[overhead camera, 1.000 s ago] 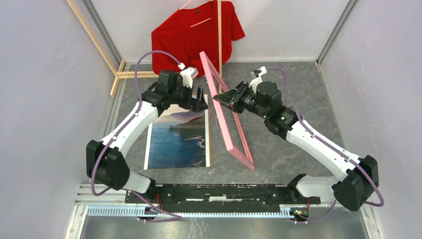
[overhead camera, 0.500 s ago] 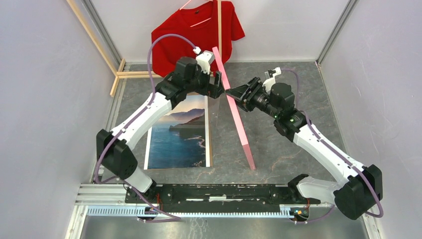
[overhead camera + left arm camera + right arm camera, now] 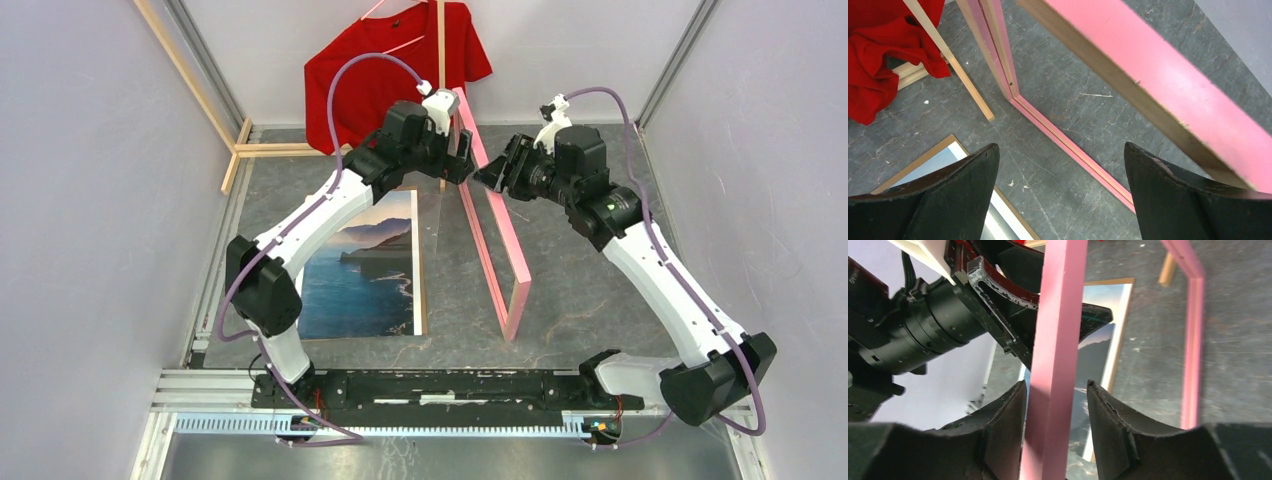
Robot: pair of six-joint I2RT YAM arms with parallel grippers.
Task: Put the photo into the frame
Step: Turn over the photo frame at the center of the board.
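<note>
The pink frame point(image 3: 515, 250) stands on its long edge right of centre, its upper rail tilted to the right. My right gripper point(image 3: 488, 180) is closing around that upper rail point(image 3: 1058, 340). The rail lies against one finger, with a narrow gap at the other. My left gripper point(image 3: 463, 168) is open and empty just left of the same rail, which passes by its right finger point(image 3: 1168, 200). The frame fills the top of the left wrist view point(image 3: 1148, 65). The photo point(image 3: 360, 270) lies face up on the table at the left, and also shows behind the rail point(image 3: 1098, 350).
A brown backing board point(image 3: 421, 260) lies under the photo, edging it on the right. A red shirt point(image 3: 395, 60) hangs on a wooden-stick rack point(image 3: 441, 80) at the back wall, close behind both grippers. Grey walls close in both sides.
The right gripper and the frame's upper rail have moved to the right. The left arm has stretched away from the photo to the rail.
</note>
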